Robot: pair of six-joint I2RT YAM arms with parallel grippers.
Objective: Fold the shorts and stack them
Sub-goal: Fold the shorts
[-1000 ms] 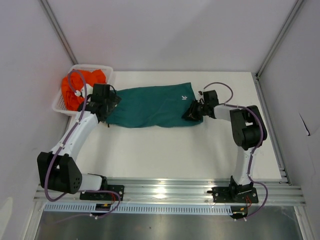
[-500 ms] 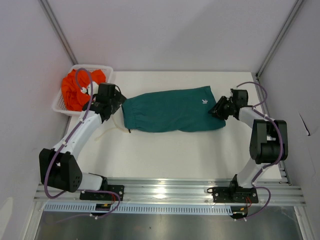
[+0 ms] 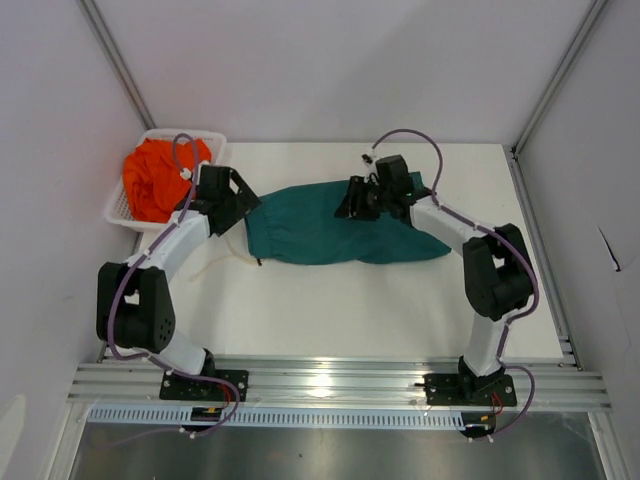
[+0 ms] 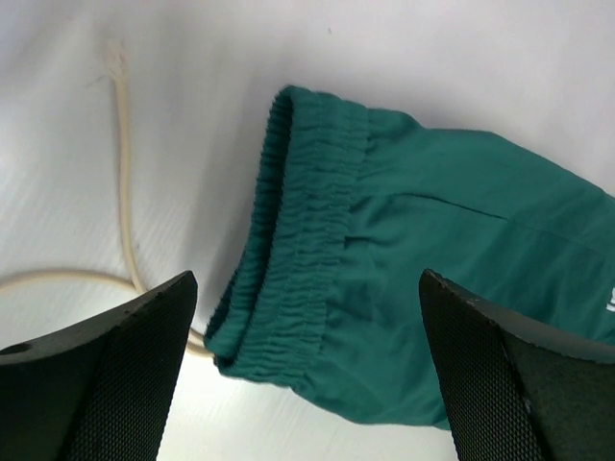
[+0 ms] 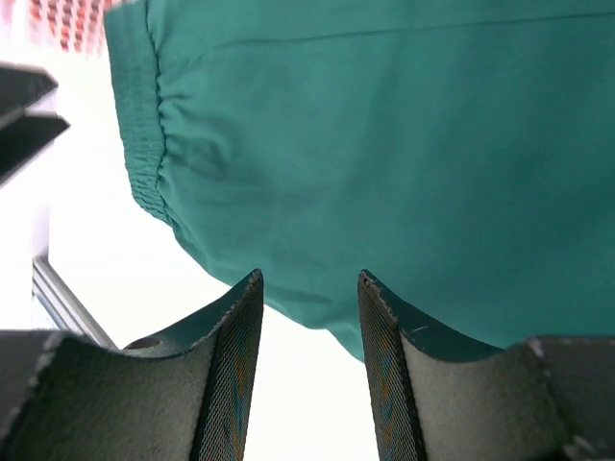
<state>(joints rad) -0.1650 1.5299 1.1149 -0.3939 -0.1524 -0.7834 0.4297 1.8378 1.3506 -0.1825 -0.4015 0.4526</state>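
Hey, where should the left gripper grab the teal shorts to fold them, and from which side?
Take the teal shorts by the gathered elastic waistband, probably near a corner, coming down from above at their left end. It is bunched into a thick ridge right under the open left gripper, while the rest is thin, flat cloth. Avoid the loose cream cord.

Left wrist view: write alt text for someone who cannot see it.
The gathered elastic waistband of dark teal shorts lies on a white table, framed by the left hand, whose dark fingers stand wide open and empty. A cream cord curves across the table left of the waistband, reaching its lower corner.
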